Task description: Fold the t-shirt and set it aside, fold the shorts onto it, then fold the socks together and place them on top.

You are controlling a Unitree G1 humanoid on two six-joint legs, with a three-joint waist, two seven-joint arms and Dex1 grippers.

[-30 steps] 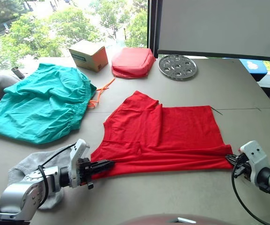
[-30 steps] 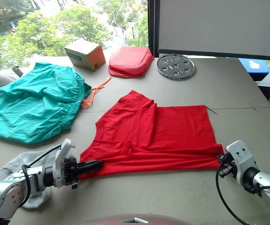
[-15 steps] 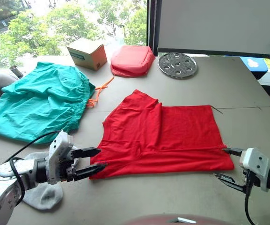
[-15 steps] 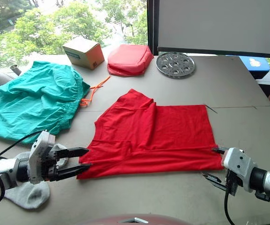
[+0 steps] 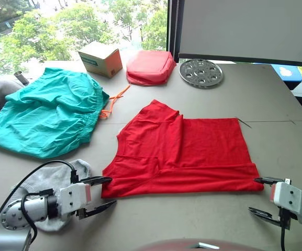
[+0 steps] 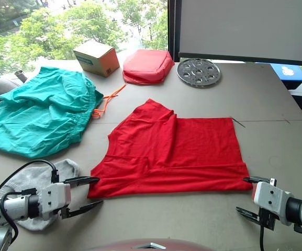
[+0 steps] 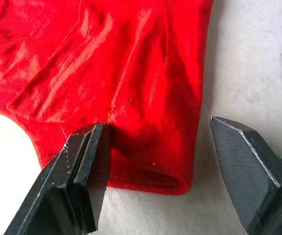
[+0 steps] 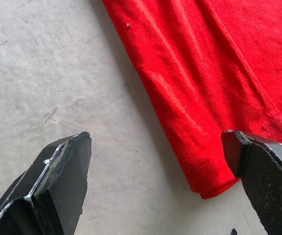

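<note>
Surface: grey table by a window with green trees outside; a white board hangs at one o'clock.
T-shirt: the red t-shirt lies flat mid-table, folded over lengthwise, near hem toward the robot.
Shorts: teal shorts crumpled at ten o'clock, orange drawstring trailing out.
Socks: grey socks bunched at eight o'clock, under the left arm.
Far edge: cardboard box, red padded pouch, perforated metal disc at twelve o'clock.
Left gripper: fingers spread, empty, at the shirt's near-left corner.
Right gripper: fingers spread, empty, at the near-right corner.
Open room: bare table along the near edge and at three o'clock.
</note>
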